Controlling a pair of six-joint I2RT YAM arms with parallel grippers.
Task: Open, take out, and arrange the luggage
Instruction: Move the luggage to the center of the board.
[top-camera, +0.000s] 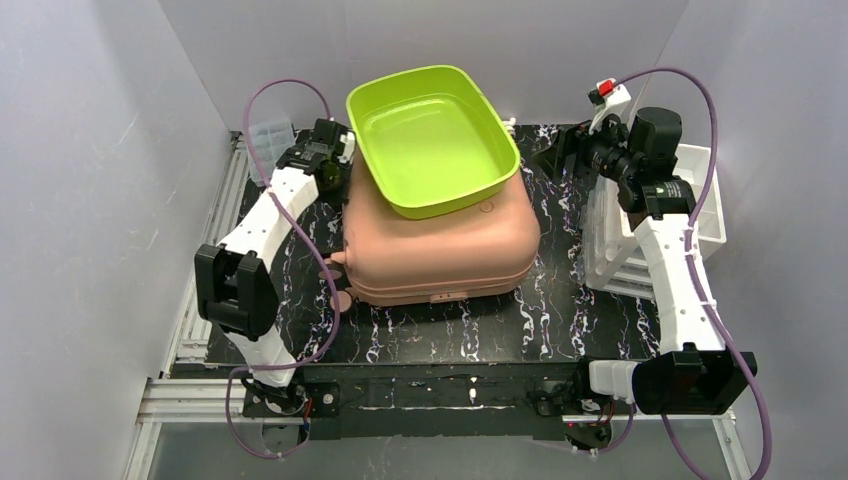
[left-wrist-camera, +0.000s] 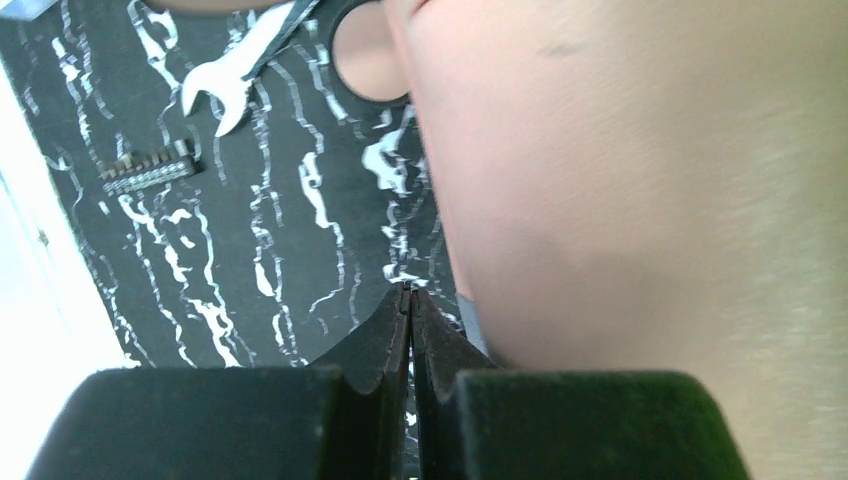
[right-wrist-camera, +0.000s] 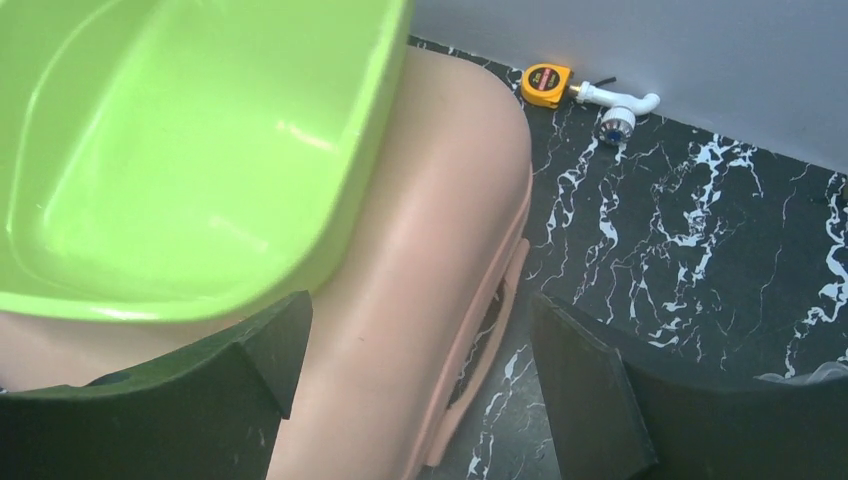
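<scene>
**Closed luggage under a green tray, arms at its far corners**

The salmon-pink luggage (top-camera: 440, 245) lies flat and shut in the middle of the black marbled table (top-camera: 450, 335), with its seam running round the side. A lime-green tray (top-camera: 432, 135) sits on its far half and overhangs the back edge, so it covers much of the lid. To the right, a white drawer organizer (top-camera: 612, 255) stands just beside the luggage, with the right arm reaching over it. A small clear container (top-camera: 268, 136) sits at the back left corner.

On the tabletop, the left wrist view shows a silver wrench (left-wrist-camera: 225, 85) and a row of small bits (left-wrist-camera: 150, 170), near one of the luggage's wheels (left-wrist-camera: 365, 55). The right wrist view shows a yellow tape measure (right-wrist-camera: 546, 84) and a white tap (right-wrist-camera: 615, 105) against the back wall.

The left gripper (left-wrist-camera: 408, 295) is clenched, its tips meeting with nothing between them. It sits close against the luggage's shell at the far left corner; I cannot tell whether they touch. The right gripper (right-wrist-camera: 425, 345) is spread wide and holds nothing. It is at the far right corner, facing the luggage's side seam and the tray's rim.
</scene>
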